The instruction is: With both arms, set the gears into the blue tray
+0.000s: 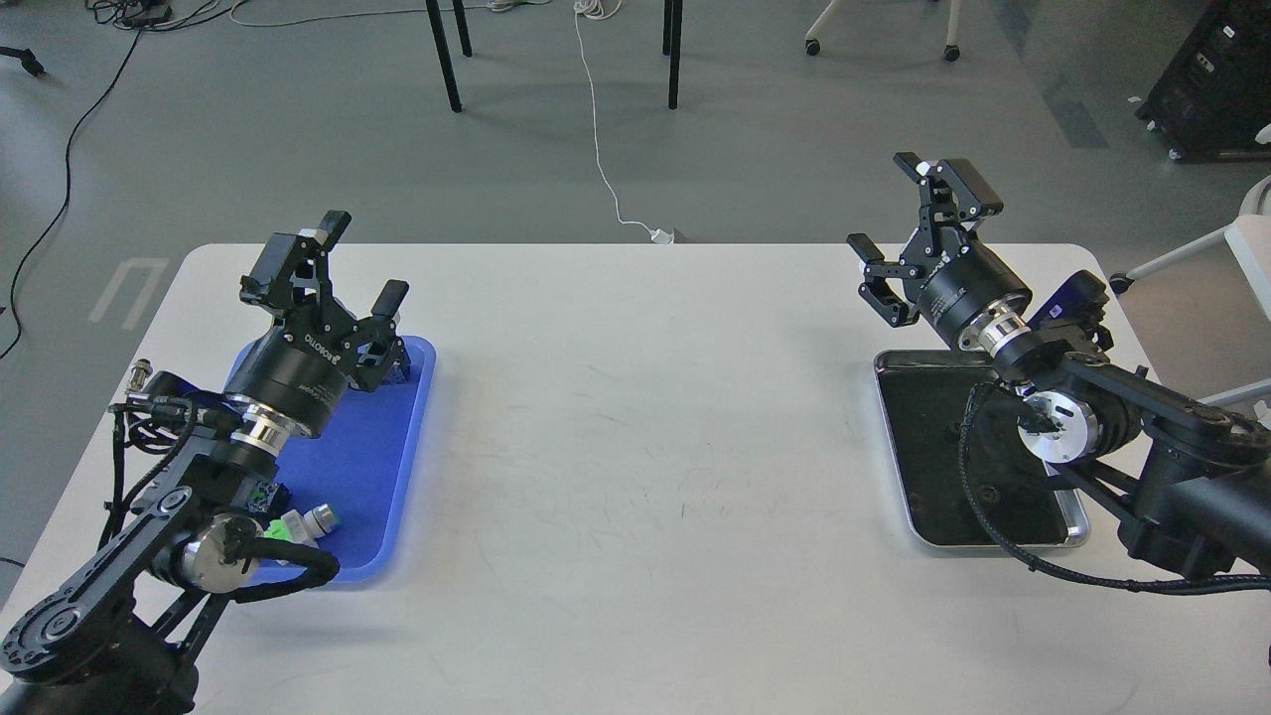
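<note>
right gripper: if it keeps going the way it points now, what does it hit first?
Nothing, it seems. The right gripper, jaws open, points up and away past the table's far edge; beyond is bare floor, though depth is unclear.

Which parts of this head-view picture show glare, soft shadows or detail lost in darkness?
Head view: even overhead light; the white table shows only faint, soft shadows beneath the arms; the silver metal tray glints along its rim; its black liner swallows detail, so small dark parts there are hard to make out; the flat blue plastic tray is sharp and glare-free.
</note>
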Motion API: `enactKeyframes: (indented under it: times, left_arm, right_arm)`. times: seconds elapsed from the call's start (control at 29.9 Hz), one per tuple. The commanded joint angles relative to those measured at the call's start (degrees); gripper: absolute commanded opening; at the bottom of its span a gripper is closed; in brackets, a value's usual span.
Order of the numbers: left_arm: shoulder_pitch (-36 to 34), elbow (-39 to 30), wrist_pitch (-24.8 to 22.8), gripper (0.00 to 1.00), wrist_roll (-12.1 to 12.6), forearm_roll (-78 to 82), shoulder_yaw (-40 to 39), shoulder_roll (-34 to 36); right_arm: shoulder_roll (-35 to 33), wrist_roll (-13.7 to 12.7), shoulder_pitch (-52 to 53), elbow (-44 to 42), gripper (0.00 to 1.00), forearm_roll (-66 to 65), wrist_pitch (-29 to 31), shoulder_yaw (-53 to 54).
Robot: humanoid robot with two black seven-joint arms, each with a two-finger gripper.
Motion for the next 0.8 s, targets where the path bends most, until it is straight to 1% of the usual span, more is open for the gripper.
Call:
enactKeyframes:
  times: [0.0,0.1,0.2,0.3,0.37,0.43,0.5,0.57,0.64,0.77]
  left_arm:
    - [-0.08,-1.22,0.07,0.98,0.1,0.23,0.02,0.2]
    - [-0.6,-1.23,0.42,0.98,0.72,0.24,0.19,0.2]
    - [-0.61,-1.23,0.07,0.98,0.54,0.15,0.28,0.2]
    - [-0.69,-1.23,0.07,0.98,0.01,0.23,0.37,0.2]
    - [-0.87,-1.23,0.07,0.98,-0.07,0.24,0.37,0.11]
    - [-0.87,-1.23,0.07,0.98,0.01,0.32,0.37,0.2]
    - [-0.87,-1.23,0.07,0.98,-0.07,0.32,0.46,0.29]
    - [-0.87,-1.23,0.07,0.98,-0.07,0.32,0.46,0.29]
    - [-0.78,-1.23,-0.02,0.98,-0.07,0.32,0.63,0.37]
    - [-0.78,-1.23,-0.1,0.98,-0.07,0.32,0.63,0.37]
  right_arm:
    - [0.0,0.0,0.55,-0.05,0.99,0.0,0.13,-0.26]
    - [0.0,0.0,0.73,-0.05,0.99,-0.09,0.22,-0.26]
    - [-0.43,0.0,0.99,0.39,0.99,-0.17,0.39,-0.52]
    - [-2.45,0.0,2.75,1.35,0.99,-1.31,1.44,-2.62]
    - [-5.61,0.0,4.94,2.23,0.99,-3.06,3.11,-5.78]
    - [-10.96,0.0,10.11,4.51,0.99,-9.37,6.62,-11.74]
    - [-13.78,0.0,13.98,5.83,0.99,-15.7,9.08,-15.97]
    - [-17.21,0.0,18.82,6.8,0.99,-24.92,11.89,-19.84]
    - [-19.06,0.0,23.3,6.98,0.99,-35.98,14.18,-22.31]
    - [-19.24,0.0,23.93,6.98,0.99,-37.61,14.45,-22.58]
